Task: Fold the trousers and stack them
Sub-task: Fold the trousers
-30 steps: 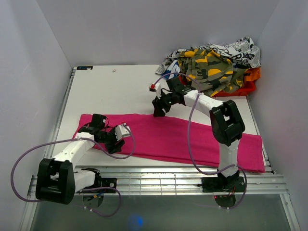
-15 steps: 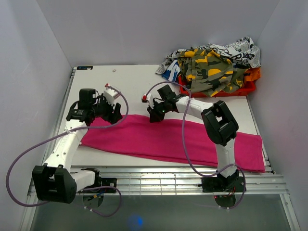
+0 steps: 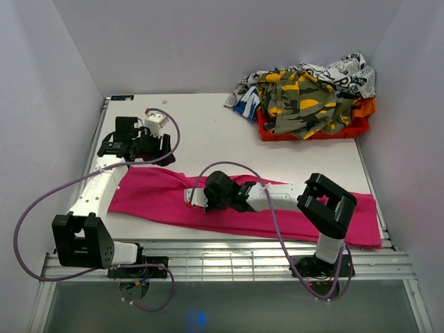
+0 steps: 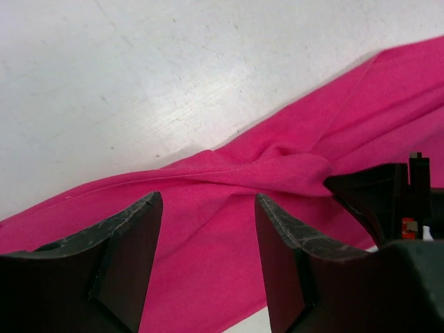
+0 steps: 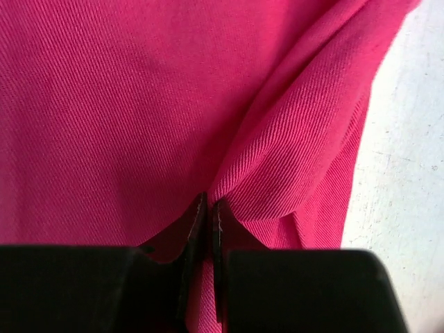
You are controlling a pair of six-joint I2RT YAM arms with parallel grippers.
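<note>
On the table [image 3: 208, 132]: trousers [image 3: 149, 198] lie spread along the near side, long axis left to right, with the left end a little farther from the bases than the right end.
Pinch: right gripper [image 3: 207, 201] is clamped on the trousers left of their middle. In its wrist view the right gripper [image 5: 210, 205] has its jaws nearly touching, with a raised fold of trousers [image 5: 104, 104] caught at the tips.
Free tool: left gripper [image 3: 165, 151] is part open and holds nothing. It hangs over the far edge near the left end.
Under it: a twisted ridge of trousers [image 4: 229, 173] lies just ahead of the left gripper [image 4: 208, 208].
Nearer arm: the left arm for the left end. The right end is well apart from both.
Judgement: the next grasp probably belongs on that ridge, in line with the pinch.
Corner: pile [image 3: 305, 97], apart.
</note>
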